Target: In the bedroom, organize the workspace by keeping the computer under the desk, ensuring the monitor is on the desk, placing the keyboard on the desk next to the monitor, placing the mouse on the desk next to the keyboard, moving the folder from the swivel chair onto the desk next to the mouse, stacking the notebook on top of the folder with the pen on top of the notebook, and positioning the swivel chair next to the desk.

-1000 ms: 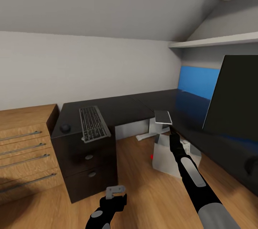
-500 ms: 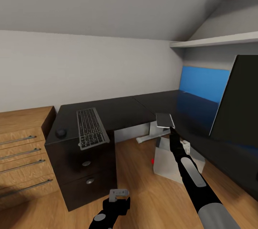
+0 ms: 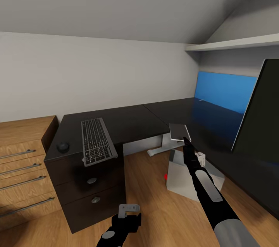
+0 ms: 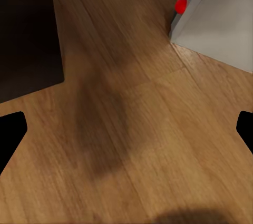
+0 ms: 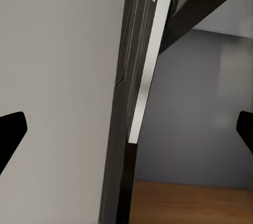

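My right gripper (image 3: 187,141) is open near one corner of the thin dark notebook (image 3: 179,131), lying on the black desk's (image 3: 131,119) inner corner. In the right wrist view the notebook (image 5: 146,66) is edge-on, ahead of the gripper (image 5: 126,139). The keyboard (image 3: 97,141) lies on the desk's left wing, with the mouse (image 3: 62,147) to its left. At the right edge stands the monitor (image 3: 261,111). The grey computer (image 3: 190,179) (image 4: 221,18) sits on the floor. A tiny whitish pen (image 3: 200,100) lies far back. My left gripper (image 3: 128,212) (image 4: 126,134) hangs open. Folder and swivel chair are out of view.
A wooden chest of drawers (image 3: 23,162) adjoins the desk's black drawer unit (image 3: 93,189). A blue panel (image 3: 226,92) stands at the wall behind the desk, under white shelves (image 3: 232,43). The white desk leg (image 3: 164,147) is behind the computer. Wooden floor (image 3: 151,208) lies ahead.
The camera has moved: desk and keyboard sit a little lower and further left in the picture, the monitor further right. Both arms keep their pose, and the notebook stays on the desk.
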`<state>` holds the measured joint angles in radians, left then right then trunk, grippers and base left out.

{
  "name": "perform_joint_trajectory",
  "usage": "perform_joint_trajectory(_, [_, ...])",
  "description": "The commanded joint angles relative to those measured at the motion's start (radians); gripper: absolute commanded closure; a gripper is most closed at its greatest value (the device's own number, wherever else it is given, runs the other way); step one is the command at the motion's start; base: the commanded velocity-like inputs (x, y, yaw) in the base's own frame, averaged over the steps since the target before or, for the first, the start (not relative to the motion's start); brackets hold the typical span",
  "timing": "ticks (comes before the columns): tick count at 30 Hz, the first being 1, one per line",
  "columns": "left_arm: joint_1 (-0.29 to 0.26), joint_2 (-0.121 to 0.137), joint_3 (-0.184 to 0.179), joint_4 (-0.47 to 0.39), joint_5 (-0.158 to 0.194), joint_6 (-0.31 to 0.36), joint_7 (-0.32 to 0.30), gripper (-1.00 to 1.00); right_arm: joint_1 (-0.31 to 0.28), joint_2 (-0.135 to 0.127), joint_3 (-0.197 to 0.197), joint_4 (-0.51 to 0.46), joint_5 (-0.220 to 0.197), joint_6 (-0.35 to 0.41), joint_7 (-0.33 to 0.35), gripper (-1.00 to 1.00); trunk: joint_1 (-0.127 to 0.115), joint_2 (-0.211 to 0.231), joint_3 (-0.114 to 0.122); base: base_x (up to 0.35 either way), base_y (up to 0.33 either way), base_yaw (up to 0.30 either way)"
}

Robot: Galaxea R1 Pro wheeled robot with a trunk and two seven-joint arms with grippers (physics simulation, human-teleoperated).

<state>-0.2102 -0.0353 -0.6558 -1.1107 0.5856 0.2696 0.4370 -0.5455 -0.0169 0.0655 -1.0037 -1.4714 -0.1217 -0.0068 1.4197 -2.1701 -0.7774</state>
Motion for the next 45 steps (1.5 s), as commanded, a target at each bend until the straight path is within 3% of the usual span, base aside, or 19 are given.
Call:
perform_joint_trajectory(1, [-0.001,0.000,-0.002,-0.001,0.008,0.002,0.008,-1.00,-0.001,-0.001,0.005,0.002,-0.011,-0.009,-0.001,-1.00,0.000,0.000,-0.001,0.113,0.013,0.000])
perform_joint_trajectory(26, [-0.001,-0.002,-0.004,0.016,0.008,0.001,0.007,-1.00,-0.001,-0.001,0.000,0.032,-0.010,-0.009,-0.003,-1.00,0.000,0.000,-0.001,0.081,0.003,0.000])
perform_joint_trajectory(34, [-0.001,-0.002,-0.005,0.018,0.009,-0.030,0.008,-1.00,-0.001,-0.001,-0.001,0.033,-0.010,-0.009,-0.004,-1.00,0.000,0.000,-0.001,0.107,0.000,0.000])
perform_joint_trajectory(37, [-0.001,-0.002,-0.023,0.021,0.009,-0.040,0.008,-1.00,-0.001,-0.001,-0.001,0.034,-0.010,-0.009,-0.004,-1.00,0.000,0.000,-0.001,0.023,0.005,0.000])
perform_joint_trajectory(45, [-0.001,-0.002,-0.031,0.023,0.010,-0.042,0.008,-1.00,-0.001,-0.001,0.000,0.047,-0.010,-0.009,-0.004,-1.00,0.000,0.000,-0.001,0.094,0.053,0.000])
